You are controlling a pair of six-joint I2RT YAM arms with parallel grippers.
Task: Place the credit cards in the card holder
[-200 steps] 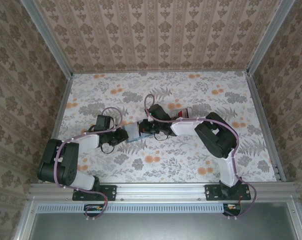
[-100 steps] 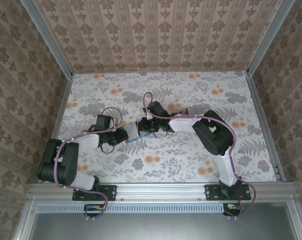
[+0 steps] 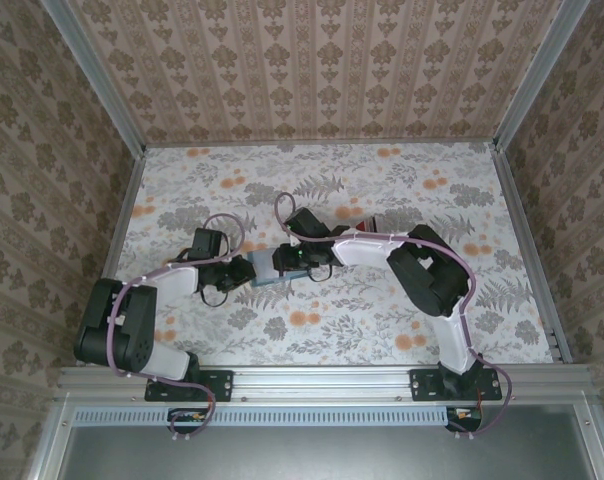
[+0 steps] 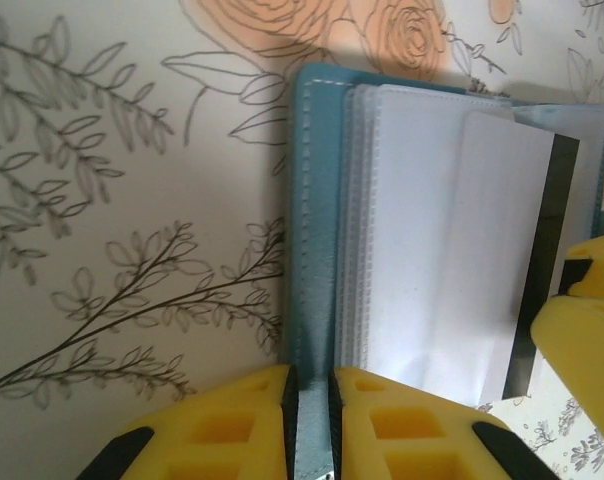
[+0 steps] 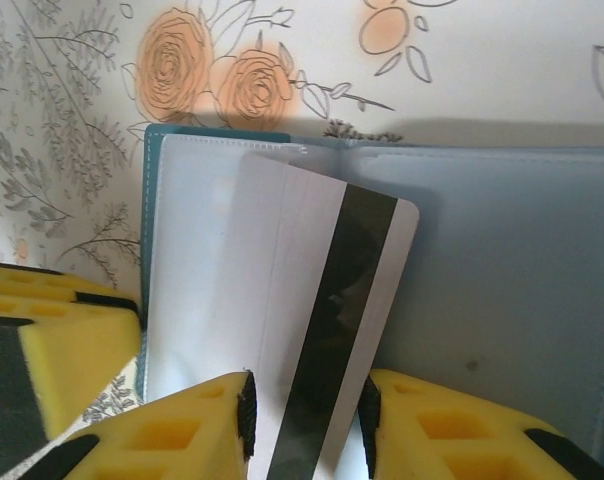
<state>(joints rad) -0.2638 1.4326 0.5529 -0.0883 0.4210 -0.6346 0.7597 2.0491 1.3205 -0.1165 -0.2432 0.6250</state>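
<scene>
The teal card holder (image 4: pixel 312 200) lies open on the flowered table, its clear sleeves (image 4: pixel 412 230) facing up. My left gripper (image 4: pixel 310 420) is shut on the edge of its teal cover. A pale white credit card (image 5: pixel 322 300) with a black stripe lies slanted on the sleeves, partly tucked in. My right gripper (image 5: pixel 307 420) stands open, its pads either side of the card's near end. From above, both grippers meet at the holder (image 3: pixel 265 270) in the middle of the table, with the left gripper (image 3: pixel 244 272) on its left and the right gripper (image 3: pixel 284 260) on its right.
A small clear tray with red contents (image 3: pixel 370 222) sits behind the right arm's forearm. Patterned walls close in the table on three sides. The right gripper's yellow finger (image 4: pixel 582 340) shows beside the card in the left wrist view.
The right gripper has stayed nearly in place over the holder, and its jaws have come apart. The left gripper has kept its hold.
</scene>
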